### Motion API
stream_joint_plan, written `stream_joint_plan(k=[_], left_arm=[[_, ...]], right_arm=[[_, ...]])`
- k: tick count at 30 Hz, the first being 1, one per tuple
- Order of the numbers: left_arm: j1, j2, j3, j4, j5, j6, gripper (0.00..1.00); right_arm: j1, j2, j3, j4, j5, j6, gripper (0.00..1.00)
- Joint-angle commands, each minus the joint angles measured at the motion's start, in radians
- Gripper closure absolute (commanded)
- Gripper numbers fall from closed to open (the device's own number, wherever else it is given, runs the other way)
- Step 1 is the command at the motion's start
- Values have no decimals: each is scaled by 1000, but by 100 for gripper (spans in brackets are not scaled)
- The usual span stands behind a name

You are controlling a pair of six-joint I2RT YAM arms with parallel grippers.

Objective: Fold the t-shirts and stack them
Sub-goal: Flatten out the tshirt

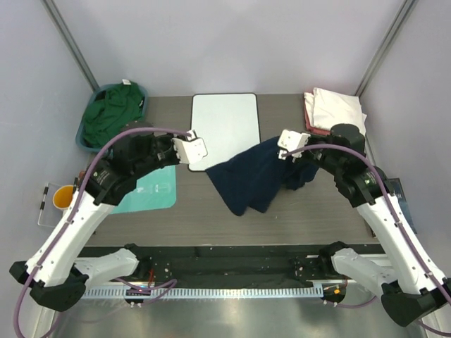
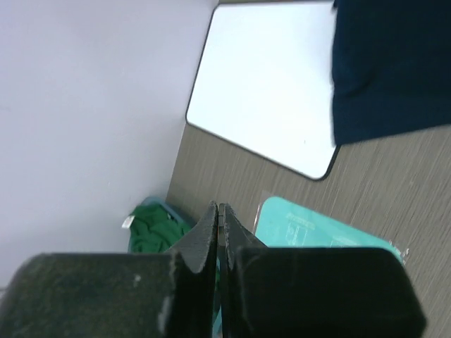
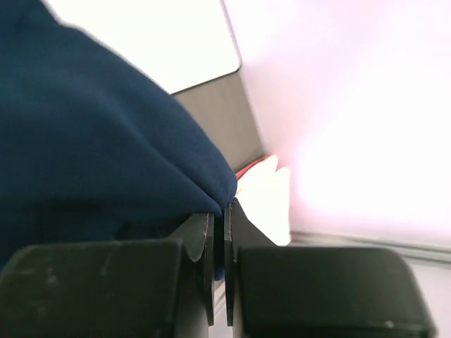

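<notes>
Tabletop [image 1: 211, 218] check: our right claw [image 3: 219, 211] is clamping tight on the navy shirt [image 1: 250, 179], which is draping over the board [image 1: 225, 120] at its near corner. Our left claw [image 2: 218, 211] is hovering shut, empty, by the board's left edge. Green shirt [image 1: 113, 113] is sitting in the bin [image 1: 144, 95] far left, cream shirt [image 1: 338, 109] on pink shirt [image 1: 309, 116] far right.

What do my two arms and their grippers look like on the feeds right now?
The left arm and right arm both have white shells with black joints and bases. A purple cable loops along each. The left gripper and right gripper have white housings and blocky black fingers tapering to thin tips.
</notes>
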Motion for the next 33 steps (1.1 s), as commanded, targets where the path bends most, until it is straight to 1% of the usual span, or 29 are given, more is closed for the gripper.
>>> stream_joint_plan(k=[1,2,3,4,5,6,7,8,9,10,11,12,14,15,16,17,18,19,21,24,25,27,30,31,33], left_arm=[[38,17,-160,83,-123,79,100],[39,21,-230,159,-124,89,100],[39,30,-258,193,-106,91,100],[38,50,-275,204,-75,91,100],[35,68,-280,206,-49,79,96],[20,85,-279,229,34,62,81],[6,102,-279,250,61,44,59],[-10,140,-298,290,77,25,29],[-43,154,-320,336,81,2,20],[-65,171,-346,459,74,-7,15],[-85,198,-404,515,66,-18,7],[-124,220,-426,546,69,-12,7],[-164,281,-475,606,57,3,6],[-189,303,-484,622,55,-4,5],[-189,323,-477,634,66,-18,5],[-189,350,-467,634,64,-27,5],[-189,394,-457,636,61,-30,6],[-189,421,-440,649,48,-26,7],[-191,477,-427,680,40,-30,7],[-189,533,-389,699,61,-67,7],[-189,537,-371,692,74,-94,8],[-189,530,-371,680,123,-99,8],[-206,518,-403,682,158,-121,8],[-217,511,-421,682,161,-124,8],[-247,507,-433,682,181,-138,8]], right_arm=[[5,1,-60,247,-42,-75,99],[5,57,-72,258,-28,-78,99],[5,85,-80,274,11,-84,99],[7,114,-91,317,37,-86,99],[5,181,-109,348,59,-86,99],[5,211,-122,382,123,-92,99],[5,247,-132,453,146,-101,99],[4,277,-148,489,157,-103,99],[4,335,-155,529,207,-103,99],[5,355,-165,595,234,-104,99],[4,370,-183,613,239,-107,99],[5,396,-195,670,249,-113,99],[13,427,-224,777,327,-141,98],[14,461,-226,822,363,-139,90],[13,485,-220,884,401,-139,77],[13,505,-211,905,476,-135,67],[8,519,-198,917,513,-127,44],[2,548,-174,907,533,-120,37],[-16,556,-160,902,558,-89,28],[-28,562,-155,879,562,-93,26],[-39,567,-154,880,570,-98,26],[-58,576,-149,900,607,-91,26],[-120,617,-83,862,656,-29,26],[-159,626,-44,851,668,-6,26],[-196,660,4,778,694,43,26]])
